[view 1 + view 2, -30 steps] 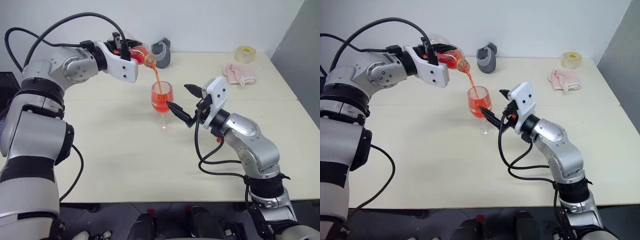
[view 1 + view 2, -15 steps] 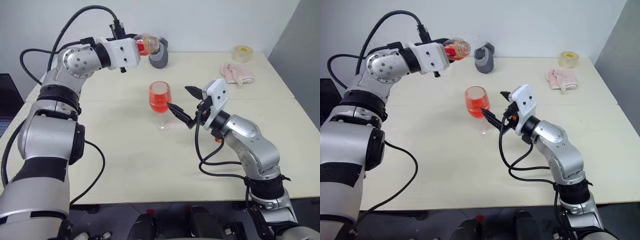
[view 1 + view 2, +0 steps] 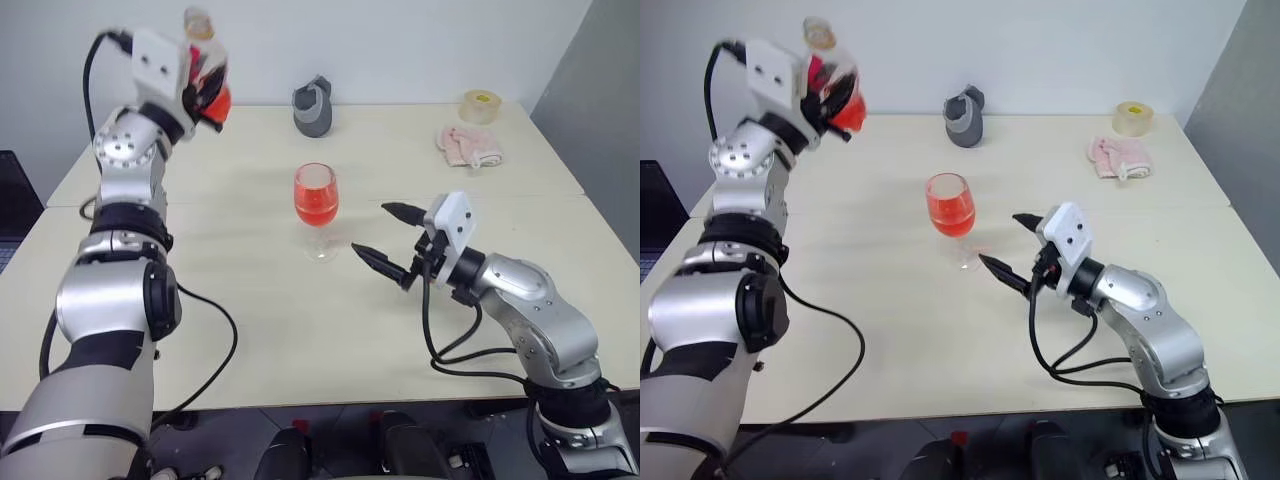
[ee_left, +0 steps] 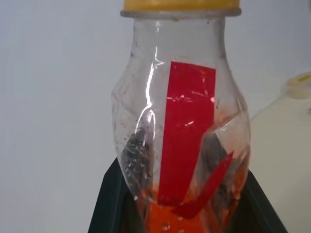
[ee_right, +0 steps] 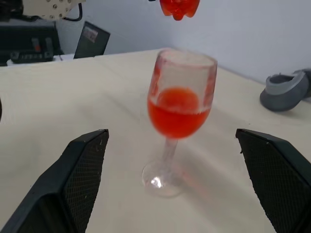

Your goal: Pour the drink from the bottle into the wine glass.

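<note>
The left gripper (image 3: 205, 85) is up high at the far left corner of the surface (image 3: 250, 310), jaws clenched on the bottle (image 3: 203, 60), which stands upright with its mouth at the top. A pool of the drink (image 4: 194, 218) sits in the bottle's base, and the red label band (image 4: 187, 141) runs up its clear side to well below the yellow rim at the neck.

Down in the middle, the wine glass (image 3: 315, 210) stands upright on its foot, the bowl about half full of red liquid — well apart from the bottle.

The right gripper (image 3: 390, 240) hangs just beside the glass on the right, pointing at it, jaws spread wide and grasping nothing — the glass sits in front of the two black fingers (image 5: 80, 170), not touching them.

At the far edge: a grey holder (image 3: 312, 105), a tape roll (image 3: 482, 103) and a pink cloth (image 3: 465, 146).
</note>
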